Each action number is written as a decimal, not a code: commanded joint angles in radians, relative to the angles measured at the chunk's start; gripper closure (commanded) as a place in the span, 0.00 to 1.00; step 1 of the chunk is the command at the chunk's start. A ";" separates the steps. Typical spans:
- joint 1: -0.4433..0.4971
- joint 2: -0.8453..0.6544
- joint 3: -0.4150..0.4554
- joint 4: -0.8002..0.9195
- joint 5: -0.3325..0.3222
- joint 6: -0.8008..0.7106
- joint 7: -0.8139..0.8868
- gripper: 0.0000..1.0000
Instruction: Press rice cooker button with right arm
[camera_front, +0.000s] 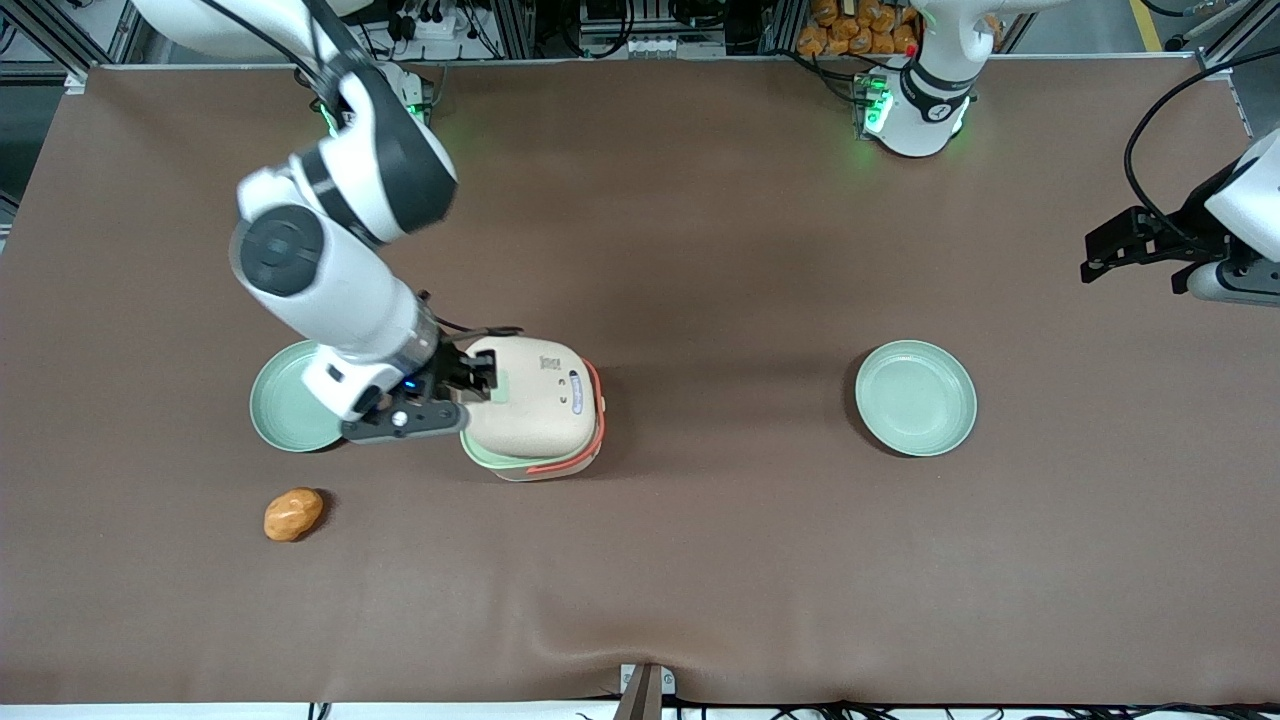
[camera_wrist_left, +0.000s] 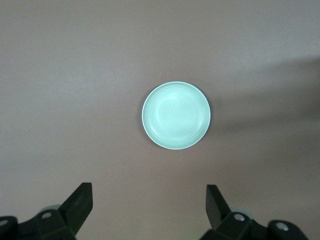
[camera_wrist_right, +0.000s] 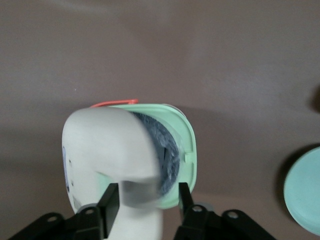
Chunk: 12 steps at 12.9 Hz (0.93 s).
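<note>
The cream rice cooker (camera_front: 535, 410) stands mid-table with its coral-orange handle band (camera_front: 597, 420) and pale green rim (camera_front: 485, 455). My right arm's black gripper (camera_front: 480, 378) is moving at the lid's edge, with its fingertips at the small pale green button (camera_front: 502, 388). In the right wrist view the cream lid (camera_wrist_right: 105, 145) is tilted up and blurred. It uncovers the dark inner pot (camera_wrist_right: 167, 155) and the green rim (camera_wrist_right: 187, 150). The gripper (camera_wrist_right: 147, 192) is open, and its fingers (camera_wrist_right: 110, 200) straddle the lid's edge without clamping it.
A pale green plate (camera_front: 285, 400) lies beside the cooker, partly under my arm, and shows in the right wrist view (camera_wrist_right: 305, 192). A second plate (camera_front: 916, 397) lies toward the parked arm's end (camera_wrist_left: 176, 115). An orange-brown lump (camera_front: 293, 514) lies nearer the front camera.
</note>
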 joint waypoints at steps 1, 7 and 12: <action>-0.038 -0.077 0.003 0.045 0.016 -0.129 0.001 0.00; -0.090 -0.290 -0.148 0.039 0.024 -0.352 -0.215 0.00; -0.112 -0.431 -0.306 -0.116 0.019 -0.372 -0.467 0.00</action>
